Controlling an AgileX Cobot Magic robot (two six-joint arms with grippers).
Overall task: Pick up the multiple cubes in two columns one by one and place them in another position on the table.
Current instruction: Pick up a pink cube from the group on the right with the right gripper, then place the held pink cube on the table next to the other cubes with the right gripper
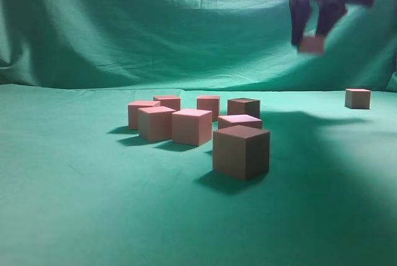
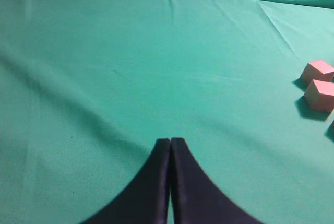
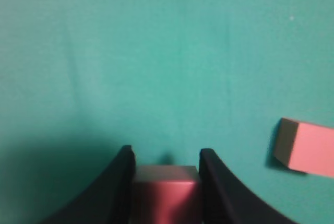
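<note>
- Sitting nearest the exterior camera, one shadowed cube (image 1: 241,151) rests on the green table (image 1: 74,204), right of centre.
- Just behind it: a cluster of seven more cubes (image 1: 191,126) in two rough columns (the right-hand ones dark with shadow, the left ones pink), each standing flat on the cloth.
- Far right, well apart from the cluster, a lone cube (image 1: 358,98) sits on the table near the backdrop (image 1: 155,24).
- Right gripper (image 1: 315,38) hangs high above the table at upper right, blurred; its two black fingers (image 3: 117,182) pinch a held cube (image 3: 166,192) between them, lifted clear of the cloth. The wrist view shows another cube lying on the table off to the right.
- Left gripper (image 2: 170,143): fingertips pressed together, nothing between them, over bare cloth; two cubes show at the right edge of its view.
</note>
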